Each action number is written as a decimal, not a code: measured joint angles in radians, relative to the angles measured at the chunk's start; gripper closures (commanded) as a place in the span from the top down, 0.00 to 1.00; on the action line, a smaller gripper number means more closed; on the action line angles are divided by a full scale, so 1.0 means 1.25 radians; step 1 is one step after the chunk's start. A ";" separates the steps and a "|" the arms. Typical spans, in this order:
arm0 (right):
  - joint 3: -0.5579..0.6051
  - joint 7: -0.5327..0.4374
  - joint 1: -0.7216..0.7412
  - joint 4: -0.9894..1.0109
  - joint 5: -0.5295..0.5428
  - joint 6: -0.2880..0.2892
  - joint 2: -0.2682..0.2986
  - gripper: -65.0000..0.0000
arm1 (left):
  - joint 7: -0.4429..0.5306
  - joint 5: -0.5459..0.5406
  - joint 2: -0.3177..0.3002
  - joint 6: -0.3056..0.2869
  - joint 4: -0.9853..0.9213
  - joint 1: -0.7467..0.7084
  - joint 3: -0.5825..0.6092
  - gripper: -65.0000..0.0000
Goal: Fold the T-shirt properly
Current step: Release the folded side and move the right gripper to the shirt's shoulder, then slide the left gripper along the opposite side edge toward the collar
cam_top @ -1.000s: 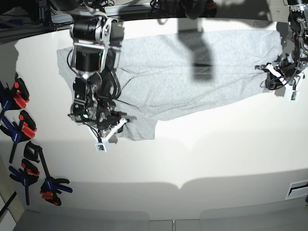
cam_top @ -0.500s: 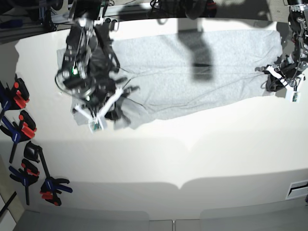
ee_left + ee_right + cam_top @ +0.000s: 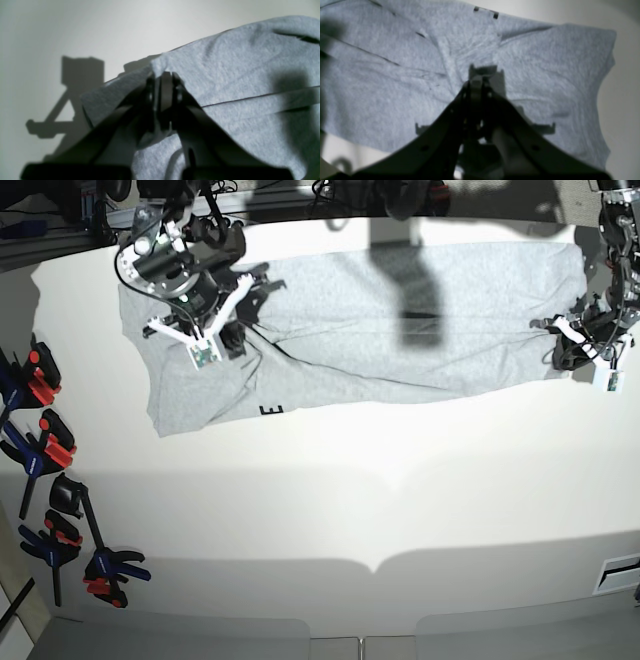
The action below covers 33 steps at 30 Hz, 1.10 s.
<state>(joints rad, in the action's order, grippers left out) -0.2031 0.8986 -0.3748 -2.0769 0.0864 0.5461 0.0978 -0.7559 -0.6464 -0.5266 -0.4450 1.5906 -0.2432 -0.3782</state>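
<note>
Black lettering [image 3: 272, 410] on T-shirt [image 3: 400, 330] mostly tucked under a fold, unreadable. Clamps [image 3: 40, 450] cut by base view's left edge. Right wrist view blurred.

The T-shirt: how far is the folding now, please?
Done: one long fold, the T-shirt lying as a wide band on the white table. In hand: the left gripper is shut on a shirt edge; the right gripper, shut, hangs above the cloth at the other end. Left: the crosswise folds; black lettering peeks out at the near edge.

Matt heathered knit cloth T-shirt [image 3: 420, 330]; smooth satin white table [image 3: 400, 500]
</note>
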 measured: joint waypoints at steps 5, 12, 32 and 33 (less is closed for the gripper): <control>-0.061 -0.003 -0.013 0.000 -0.006 0.000 0.010 0.00 | 0.000 0.000 0.000 0.000 0.000 0.000 0.000 0.00; -0.171 -0.017 -0.013 0.000 0.040 0.000 0.010 0.00 | 0.047 0.097 0.000 0.000 0.000 0.000 0.000 0.00; -0.179 -0.018 -0.008 0.000 0.054 -0.001 0.008 0.00 | -0.063 -0.011 -0.071 -0.111 0.000 0.000 0.000 0.00; -0.179 -0.018 -0.008 0.000 0.054 -0.001 0.009 0.00 | -0.080 -0.032 -0.071 -0.132 0.000 0.000 0.000 0.00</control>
<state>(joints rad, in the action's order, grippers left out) -0.4274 0.8764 -0.3851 -2.0773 0.1543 0.5453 0.1085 -0.8558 -0.6865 -0.6151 -0.6106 1.5906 -0.2432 -0.3779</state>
